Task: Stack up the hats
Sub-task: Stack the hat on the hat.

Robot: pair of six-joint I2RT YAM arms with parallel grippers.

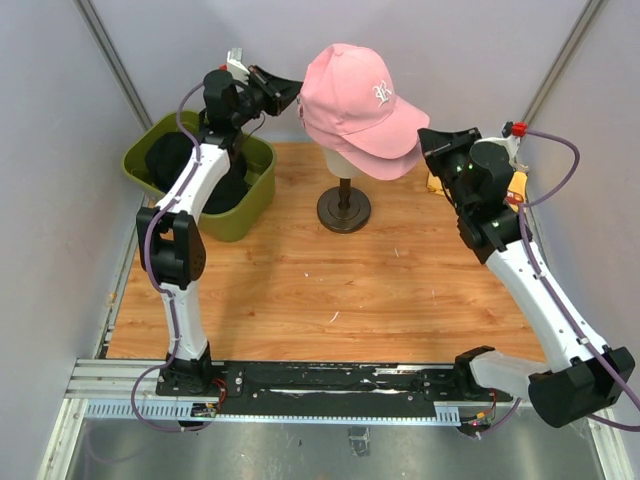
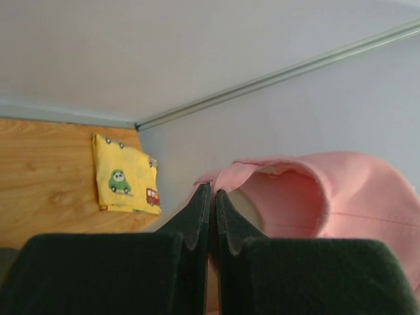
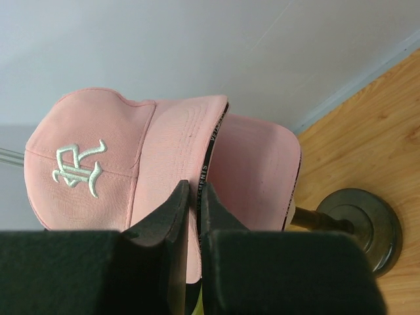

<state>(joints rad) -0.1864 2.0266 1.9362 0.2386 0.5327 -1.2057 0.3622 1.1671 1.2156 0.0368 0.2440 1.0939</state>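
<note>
Closest to the lens in the left wrist view, the left gripper (image 2: 210, 195) has its black fingers pinched together on the rear rim of the pink cap (image 2: 341, 197), which fills the lower right of that frame. The right gripper (image 3: 195, 190) is likewise clamped, its fingers closed on the front edge of the brim at lower centre of its own view, with the white logo on the crown to the left of them. A second pink brim shows just under the first.

From above, the cap sits at upper centre of the frame on a cream mannequin head (image 1: 345, 160), held from the left at its back and from the right at its brim. The head's dark stand (image 1: 343, 210) rests on the wooden table (image 1: 300, 300). At upper left, an olive bin (image 1: 245, 215) holds black hats (image 1: 165, 160), partly hidden by the left arm. A yellow cloth (image 2: 125, 177) printed with cartoon cars lies by the back wall.
</note>
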